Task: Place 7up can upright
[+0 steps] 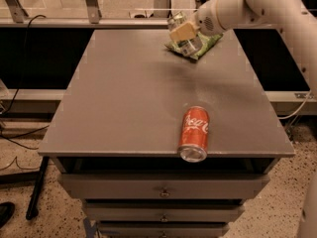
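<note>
A robot's gripper point(183, 32) holds the 7up can point(190, 45) over the far edge of the grey tabletop point(133, 93), right of centre. Its tan fingers are closed across the can's middle. The can is tilted, its shiny top leaning toward the far left corner, and it appears to be clear of the surface. It hangs partly in front of a green chip bag point(209, 42) that lies by the far edge.

The step in hand looks like the carry, with the can lifted and not yet set down. The next move calls for turning the wrist until the can's base faces flat to the table. The arm then needs to lower it onto open surface away from the bag and let go only once the base sits square. The wide bare stretch toward the centre and left of the top seems the safer spot, since a crinkled bag gives no level footing.

The 7up can is a thin, silvery cylinder with a glossy skin, smooth and probably light, so a tilted release would likely tip it or send it rolling. The chip bag is soft, creased and irregular. A red Coca-Cola can point(194, 133) lies on its side at the near edge, right of centre, with its metal end turned toward the front. The tabletop is matt, flat and square-cornered, with drawers point(163, 187) beneath. The white arm point(233, 9) reaches in from the far right corner, rounded and smooth-shelled.
</note>
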Robot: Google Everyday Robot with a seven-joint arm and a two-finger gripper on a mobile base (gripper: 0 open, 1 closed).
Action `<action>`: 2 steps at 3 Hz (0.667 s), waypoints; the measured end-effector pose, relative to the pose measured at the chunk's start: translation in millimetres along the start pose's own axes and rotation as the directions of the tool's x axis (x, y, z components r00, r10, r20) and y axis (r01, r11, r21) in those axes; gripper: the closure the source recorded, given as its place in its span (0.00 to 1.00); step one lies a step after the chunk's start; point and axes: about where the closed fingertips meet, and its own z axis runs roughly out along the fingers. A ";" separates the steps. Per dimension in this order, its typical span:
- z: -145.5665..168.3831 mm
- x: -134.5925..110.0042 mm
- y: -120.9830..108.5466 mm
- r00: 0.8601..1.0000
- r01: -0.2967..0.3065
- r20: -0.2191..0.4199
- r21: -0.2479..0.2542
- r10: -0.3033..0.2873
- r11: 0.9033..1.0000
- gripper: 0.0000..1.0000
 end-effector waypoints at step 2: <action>-16.0 39.9 -6.1 0.965 -0.048 0.253 -0.089 0.069 0.995 1.00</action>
